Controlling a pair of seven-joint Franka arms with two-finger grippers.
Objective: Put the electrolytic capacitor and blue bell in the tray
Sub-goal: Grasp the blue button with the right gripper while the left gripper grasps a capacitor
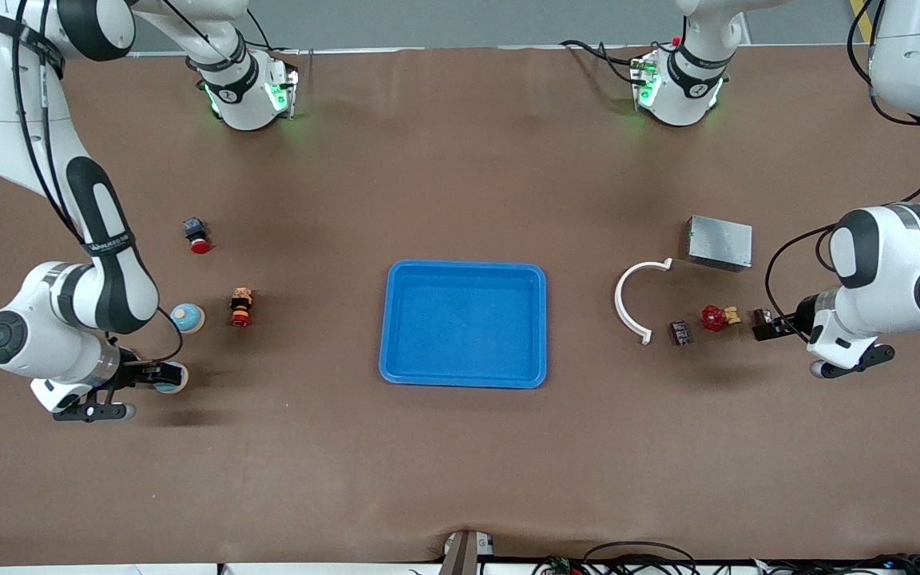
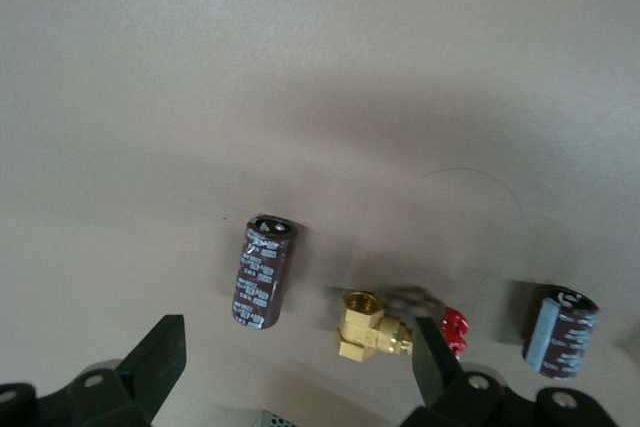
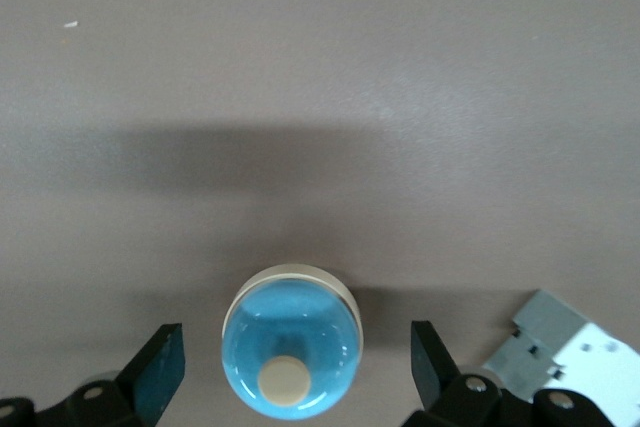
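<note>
glossy blue domed bell (image 3: 291,349) between open right pincer (image 3: 295,367) fingers

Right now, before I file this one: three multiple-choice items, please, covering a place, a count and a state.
1. The red-handled valve lies: A in the tray; B between two capacitors; C beside the bells.
2. Blue bells on the table: A one; B two; C three.
3. The right gripper is: A shut on a capacitor; B open over the tray; C open around a bell.

B: the valve has one capacitor and another capacitor on either side.
B: one bell and a nearer bell show.
C: the right gripper straddles the nearer bell.
</note>
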